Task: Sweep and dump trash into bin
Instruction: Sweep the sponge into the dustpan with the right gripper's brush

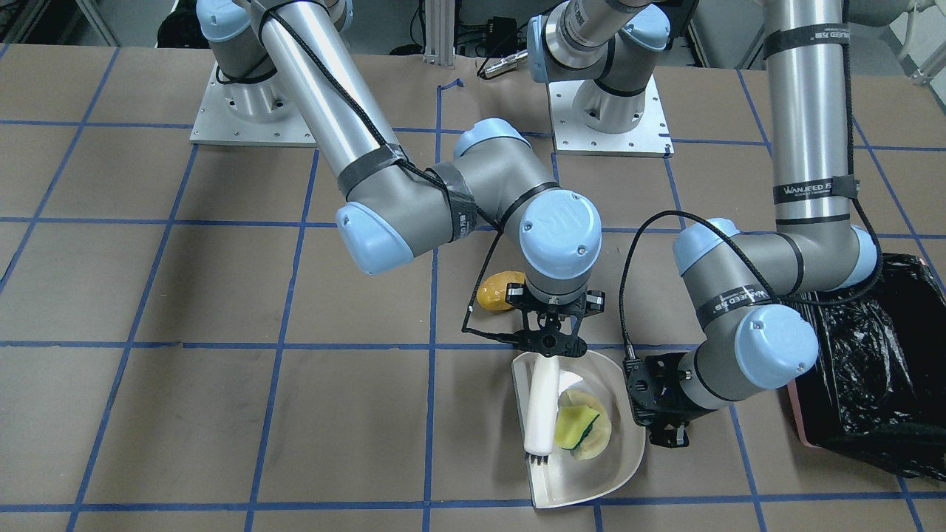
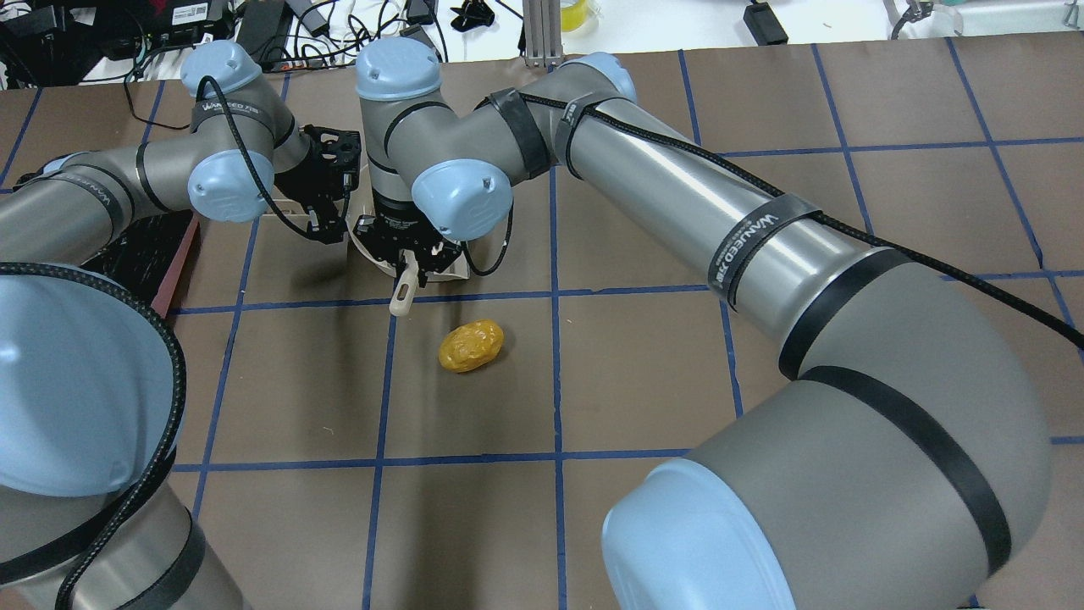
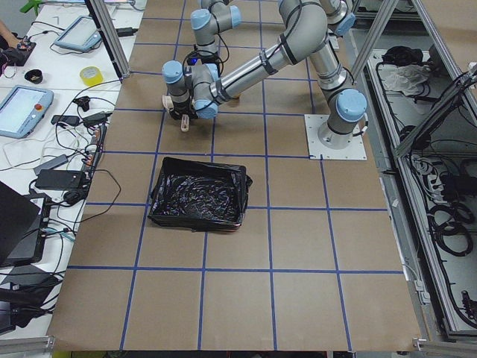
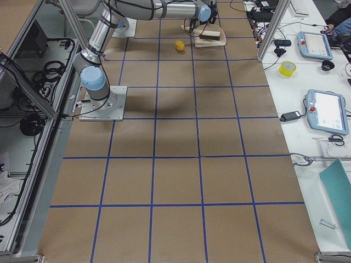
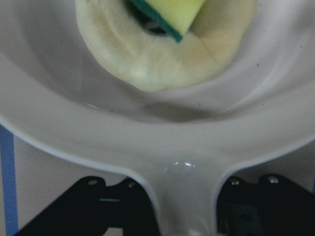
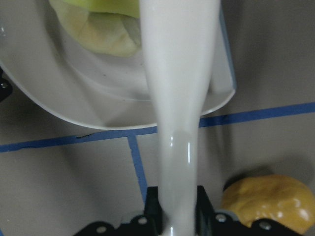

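On the brown-papered table [image 1: 148,295], toward the robot's left end: the bin [image 1: 879,362], pink-sided and lined with a crinkly black bag, mouth up, nothing of the trash visible inside. Partly covered in the front view by the left arm's elbow.

Next to it, apart from its wall, the left gripper [image 1: 649,403] – fingers clamped on the stub handle of the dustpan [image 1: 624,451], as seen from the left wrist. Pan off-white, shallow, lying across a blue tape line; resting on the paper or held just over it, cannot tell.

Above the pan's robot-side edge, the right gripper [image 1: 550,341], pointing down, fingers closed tight around the handle of a white brush [image 1: 543,406]. Brush slanting away from the robot along the pan's straight side, dark bristles held above the pan floor.

Inside the pan, just beside the brush: the pale curved peel [image 1: 602,436], and on top of it the yellow-green sponge [image 1: 573,428], dark green face at one edge.

Outside the pan – the golden-brown lump [image 1: 497,290], on bare paper close by the right gripper, on the robot's side of the tape line, touching nothing.
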{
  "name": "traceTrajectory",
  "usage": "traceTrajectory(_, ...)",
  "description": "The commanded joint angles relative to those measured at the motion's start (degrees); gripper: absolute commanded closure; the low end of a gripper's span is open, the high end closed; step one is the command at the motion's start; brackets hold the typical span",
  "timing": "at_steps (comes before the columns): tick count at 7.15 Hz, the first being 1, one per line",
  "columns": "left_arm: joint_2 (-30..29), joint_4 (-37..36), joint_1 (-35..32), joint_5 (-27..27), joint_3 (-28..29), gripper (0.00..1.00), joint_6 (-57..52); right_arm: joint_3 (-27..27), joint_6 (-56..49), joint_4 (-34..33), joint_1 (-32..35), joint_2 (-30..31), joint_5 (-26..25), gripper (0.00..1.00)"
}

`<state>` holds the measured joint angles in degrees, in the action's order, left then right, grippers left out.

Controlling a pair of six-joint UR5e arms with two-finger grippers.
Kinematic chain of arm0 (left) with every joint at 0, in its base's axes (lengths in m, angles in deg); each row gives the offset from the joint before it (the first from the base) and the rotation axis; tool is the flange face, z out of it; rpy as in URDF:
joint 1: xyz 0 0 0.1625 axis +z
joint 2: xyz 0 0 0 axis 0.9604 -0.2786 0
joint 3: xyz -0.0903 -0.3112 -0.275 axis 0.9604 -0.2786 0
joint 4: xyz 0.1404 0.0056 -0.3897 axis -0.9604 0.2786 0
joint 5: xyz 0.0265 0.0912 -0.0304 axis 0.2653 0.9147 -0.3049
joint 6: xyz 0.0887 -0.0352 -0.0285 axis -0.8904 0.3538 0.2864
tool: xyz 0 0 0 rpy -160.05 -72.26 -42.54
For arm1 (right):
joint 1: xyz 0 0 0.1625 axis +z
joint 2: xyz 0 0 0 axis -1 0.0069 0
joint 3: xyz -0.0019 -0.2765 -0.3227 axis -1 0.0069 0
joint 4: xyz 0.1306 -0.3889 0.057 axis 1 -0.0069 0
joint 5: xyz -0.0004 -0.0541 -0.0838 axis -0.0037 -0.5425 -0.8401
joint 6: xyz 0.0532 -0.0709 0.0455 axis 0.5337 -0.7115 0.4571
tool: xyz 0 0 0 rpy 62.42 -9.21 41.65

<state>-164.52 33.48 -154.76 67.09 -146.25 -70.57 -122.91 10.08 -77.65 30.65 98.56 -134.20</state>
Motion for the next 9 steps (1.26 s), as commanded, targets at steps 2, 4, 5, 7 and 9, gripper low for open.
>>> traceTrajectory(2,0.6,-0.4,3.0,-0.1,-1.4,1.0,-5.7,-3.9,-6.7,8.0,-6.5,5.1,-5.4,1.0)
traceTrajectory(4,4.3,0.7,5.2,0.8,-3.1,1.0,-10.2,-14.0,-5.0,6.6,-6.8,10.8,-5.5,1.0)
traceTrajectory(5,6.1,0.7,5.3,2.3,-4.6,1.0,-10.2,-19.0,-3.7,5.5,-6.6,14.5,-5.5,1.0)
traceTrajectory(7,9.3,0.8,5.3,2.9,-8.1,1.0,-10.5,-27.6,-2.3,3.1,-4.5,20.4,-5.4,1.0)
traceTrajectory(9,13.3,0.4,6.0,4.6,-13.8,1.0,-13.0,-31.4,3.8,2.0,-0.1,22.8,-5.3,1.0)
